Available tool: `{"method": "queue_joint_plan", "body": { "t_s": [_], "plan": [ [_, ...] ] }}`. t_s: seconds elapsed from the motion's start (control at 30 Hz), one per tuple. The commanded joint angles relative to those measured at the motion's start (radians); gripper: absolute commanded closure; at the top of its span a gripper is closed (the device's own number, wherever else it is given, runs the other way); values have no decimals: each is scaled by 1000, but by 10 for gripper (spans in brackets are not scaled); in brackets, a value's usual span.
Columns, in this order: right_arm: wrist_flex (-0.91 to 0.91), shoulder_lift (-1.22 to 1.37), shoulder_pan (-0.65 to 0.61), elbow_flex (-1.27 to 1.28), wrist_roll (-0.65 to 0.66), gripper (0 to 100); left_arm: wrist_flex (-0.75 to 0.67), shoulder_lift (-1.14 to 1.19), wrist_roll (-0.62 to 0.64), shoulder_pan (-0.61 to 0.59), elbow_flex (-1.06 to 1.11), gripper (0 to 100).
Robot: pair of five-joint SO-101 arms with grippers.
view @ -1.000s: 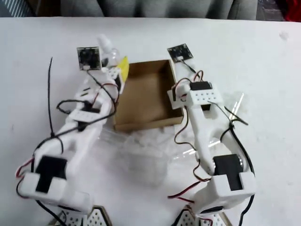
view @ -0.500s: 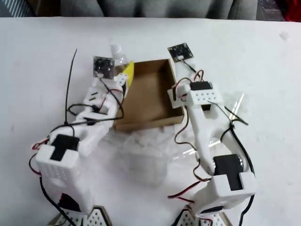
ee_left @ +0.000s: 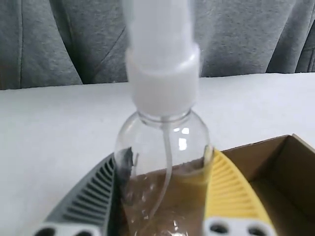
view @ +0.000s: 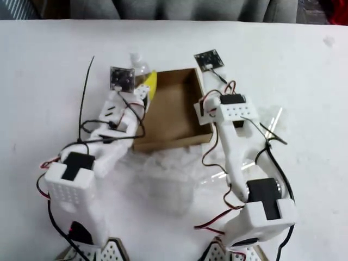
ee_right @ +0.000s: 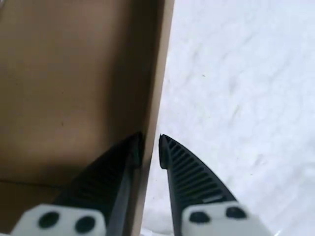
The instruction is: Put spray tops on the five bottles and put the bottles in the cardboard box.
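Note:
A clear bottle (ee_left: 162, 142) with a white spray top (ee_left: 162, 73) stands upright between the grey and yellow fingers of my left gripper (ee_left: 165, 162), which is shut on its body. In the high view this bottle (view: 138, 64) is at the far left corner of the open cardboard box (view: 163, 144), just inside its wall. My right gripper (ee_right: 150, 140) straddles the box's right wall (ee_right: 160, 73), one black finger inside and one outside, closed on the cardboard. The box floor (ee_right: 74, 73) looks bare.
Crumpled clear plastic wrapping (view: 168, 174) lies on the white table in front of the box, between the two arm bases. Grey fabric (ee_left: 246, 34) hangs behind the table's far edge. Loose cables run along both arms.
My left arm has swung right with the bottle, bringing it from left of the box up to the box's far left corner. The right arm has not moved.

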Motion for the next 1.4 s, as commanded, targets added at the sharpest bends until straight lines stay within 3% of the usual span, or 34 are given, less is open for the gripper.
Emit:
{"method": "queue_joint_plan", "body": {
  "t_s": [0.0, 0.13, 0.27, 0.87, 1.07, 1.37],
  "plan": [
    [-13, -53, 13, -31, -8, 969, -34, -16, -3, 7, -60, 979],
    [-13, -51, 13, -31, -8, 969, -31, -16, -2, 5, -58, 911],
    [-15, -51, 13, -31, -8, 969, 63, -16, -2, 5, -64, 838],
    [-50, -16, 21, -29, -2, 969, 18, 70, -3, 5, -80, 833],
    [-47, -15, 24, -38, -3, 969, 23, 68, -2, 5, -55, 717],
    [-47, -10, 24, -43, -2, 969, 23, 65, -2, -1, -48, 705]
  ]
}}
